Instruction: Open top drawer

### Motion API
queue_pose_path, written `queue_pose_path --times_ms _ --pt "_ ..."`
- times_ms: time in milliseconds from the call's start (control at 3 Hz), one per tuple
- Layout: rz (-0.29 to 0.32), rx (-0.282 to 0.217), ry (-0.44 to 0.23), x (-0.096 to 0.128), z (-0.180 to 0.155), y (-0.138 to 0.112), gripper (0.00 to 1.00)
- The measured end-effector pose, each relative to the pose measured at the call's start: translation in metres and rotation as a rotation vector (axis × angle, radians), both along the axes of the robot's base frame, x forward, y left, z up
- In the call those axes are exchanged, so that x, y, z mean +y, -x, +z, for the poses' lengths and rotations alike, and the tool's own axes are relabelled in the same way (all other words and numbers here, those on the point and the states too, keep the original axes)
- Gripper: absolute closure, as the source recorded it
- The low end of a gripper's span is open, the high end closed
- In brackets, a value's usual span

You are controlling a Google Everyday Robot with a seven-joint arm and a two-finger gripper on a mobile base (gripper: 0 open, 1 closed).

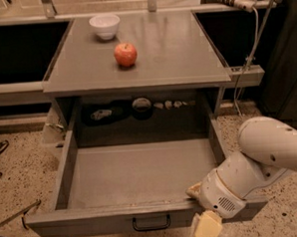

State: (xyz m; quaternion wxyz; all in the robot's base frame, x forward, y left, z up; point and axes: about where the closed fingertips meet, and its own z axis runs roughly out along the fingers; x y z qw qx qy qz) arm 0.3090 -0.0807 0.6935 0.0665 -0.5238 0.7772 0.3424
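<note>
jaws: they are spread wide open; the gripper [201,218] sits low at the bottom edge of the view, right against the front panel of the top drawer [141,174], with part of it cut off by the frame. it is just to the right of the small black loop handle [151,222] and not on it. the bulky white arm [270,149] comes in from the right side and bends down over the drawer's front right corner. the top drawer is pulled far out toward the camera, its deep grey tray fully exposed and its flat front lying near the bottom of the view. at the back of the opening, in the shadow under the grey table top [180,54], lie a few dark and pale small items [142,105] that are too dim to name. on the table top a red apple [125,54] stands near the middle, and a white bowl [104,26] stands behind it, close to the far edge, the two apart. a pale cable [250,40] hangs down at the upper right. speckled floor [21,167] shows on both sides of the drawer.
</note>
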Motion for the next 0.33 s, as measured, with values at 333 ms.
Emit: queue_pose_path --times_ms 333 --pt "0.0 0.0 0.0 0.0 0.0 0.0 0.0"
